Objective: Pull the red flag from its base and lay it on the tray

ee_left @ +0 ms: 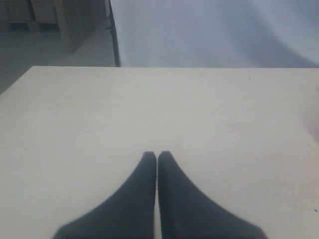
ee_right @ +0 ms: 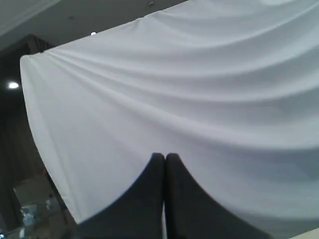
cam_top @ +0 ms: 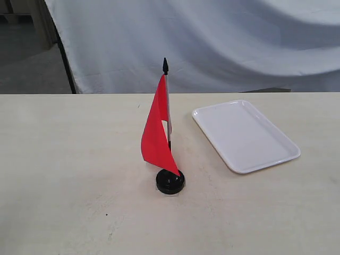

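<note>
The red flag [cam_top: 157, 132] stands upright on its thin pole in the round black base [cam_top: 170, 181], near the middle of the table in the exterior view. To its right lies the white tray [cam_top: 245, 136], with nothing on it. Neither arm shows in the exterior view. My left gripper [ee_left: 157, 155] is shut with nothing in it, above bare tabletop; flag, base and tray are out of its view. My right gripper [ee_right: 165, 157] is also shut and holds nothing, pointing up at the white cloth backdrop.
A white cloth backdrop [cam_top: 212, 42] hangs behind the table's far edge. The pale tabletop [cam_top: 64, 159] stretches wide to the left of the flag. A dark floor and furniture [ee_left: 55, 25] lie beyond the table's far left corner.
</note>
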{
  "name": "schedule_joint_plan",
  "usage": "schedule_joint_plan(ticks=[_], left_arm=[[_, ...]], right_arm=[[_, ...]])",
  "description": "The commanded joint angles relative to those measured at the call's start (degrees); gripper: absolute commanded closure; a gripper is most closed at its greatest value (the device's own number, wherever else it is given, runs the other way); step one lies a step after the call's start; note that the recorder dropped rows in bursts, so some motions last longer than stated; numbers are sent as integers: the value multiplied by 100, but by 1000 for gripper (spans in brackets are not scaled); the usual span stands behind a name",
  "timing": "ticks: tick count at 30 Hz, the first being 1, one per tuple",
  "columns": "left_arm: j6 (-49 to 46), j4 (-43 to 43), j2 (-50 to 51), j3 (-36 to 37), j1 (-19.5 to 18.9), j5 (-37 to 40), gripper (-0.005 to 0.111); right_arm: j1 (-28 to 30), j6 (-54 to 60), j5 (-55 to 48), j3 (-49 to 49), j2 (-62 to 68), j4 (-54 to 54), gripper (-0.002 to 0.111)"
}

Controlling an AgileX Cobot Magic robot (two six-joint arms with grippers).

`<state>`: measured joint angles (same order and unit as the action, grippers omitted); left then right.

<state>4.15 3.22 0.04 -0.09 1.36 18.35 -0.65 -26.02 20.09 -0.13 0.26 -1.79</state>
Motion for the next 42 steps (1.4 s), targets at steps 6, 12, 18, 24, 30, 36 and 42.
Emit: schedule_joint_plan(ticks=[6, 12, 18, 24, 30, 36, 42], left_arm=[[15, -56, -4, 9, -15, 6, 105], [15, -56, -4, 9, -15, 6, 105], [15, -56, -4, 9, -15, 6, 105], [15, -56, -4, 9, -15, 6, 105], [15, -56, -4, 9, -15, 6, 105], [15, -56, -4, 9, -15, 6, 105], [15, -56, -4, 9, -15, 6, 105]], right_arm=[[-12, -389, 1893, -91, 595, -53, 109], [-12, -127, 2386, -691, 2684, 486, 109], [-12, -137, 4392, -1030, 5369, 1140, 109], [-24, -61, 4987, -1720, 7882, 2066, 109], [-24, 173, 4987, -2763, 9560, 3747, 109], [-24, -3, 4987, -3457, 10527, 5058, 109], [-24, -3, 4987, -3583, 10792, 5323, 109]])
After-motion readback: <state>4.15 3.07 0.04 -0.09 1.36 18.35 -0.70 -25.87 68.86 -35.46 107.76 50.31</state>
